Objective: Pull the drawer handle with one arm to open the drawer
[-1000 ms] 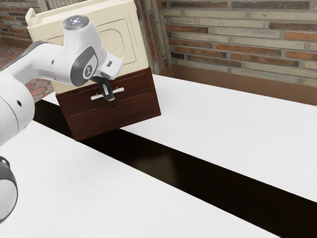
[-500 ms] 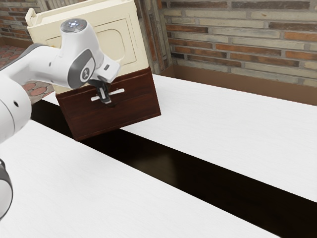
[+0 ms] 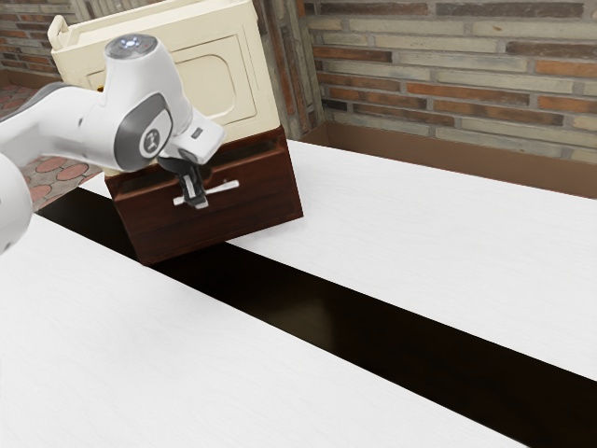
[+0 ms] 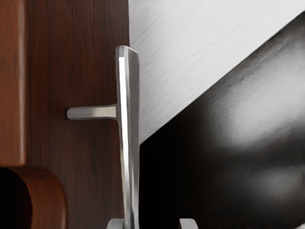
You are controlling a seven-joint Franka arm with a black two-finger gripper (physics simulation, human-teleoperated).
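Note:
At the handle in the exterior view is my gripper (image 3: 194, 198), its lower end in front of the silver bar handle (image 3: 223, 188). The dark red-brown drawer (image 3: 247, 207) stands partly pulled out below the cabinet's cream upper part (image 3: 219, 84), with a dark gap along its top. In the wrist view my gripper (image 4: 151, 223) is open. The handle (image 4: 127, 109) passes between its fingertips, against one and apart from the other. Its short post joins the drawer front (image 4: 86, 148).
The white table (image 3: 429, 243) extends toward the exterior view's right, with a glossy black strip (image 3: 308, 308) running across it beneath the cabinet. A brick wall (image 3: 457, 75) stands behind.
The drawer front and handle have come outward, uncovering a gap at the top. My hand has moved with them, and the arm has drawn back toward the exterior view's left.

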